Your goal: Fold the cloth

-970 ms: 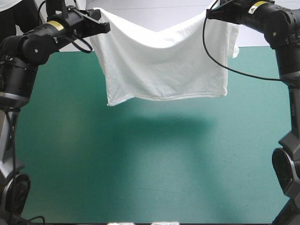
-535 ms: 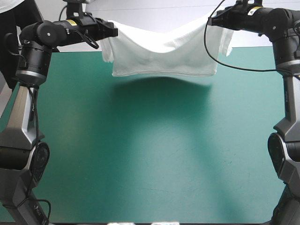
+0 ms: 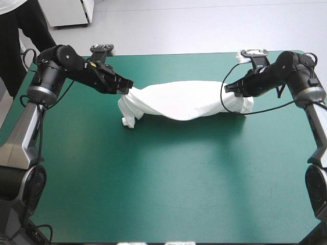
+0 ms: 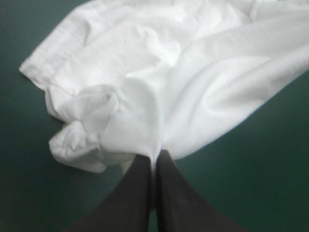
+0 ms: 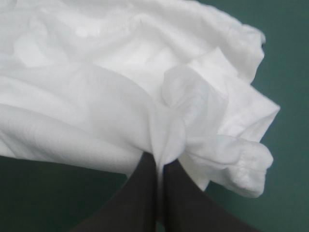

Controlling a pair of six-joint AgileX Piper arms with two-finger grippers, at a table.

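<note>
T-shirt [image 3: 179, 100]: white, pulled into a long sagging band between both tools, over the far half of the teal-green worktop [image 3: 153, 178].
left tool [image 3: 127, 87]: fingers pressed together, pinching the T-shirt's left end, with bunched cloth beside it.
right tool [image 3: 228, 88]: pinching the right end likewise.

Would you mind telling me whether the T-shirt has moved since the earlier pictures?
Yes. The T-shirt has dropped from hanging above the far edge of the teal-green cover to hanging lower over it, nearer the robot.
</note>
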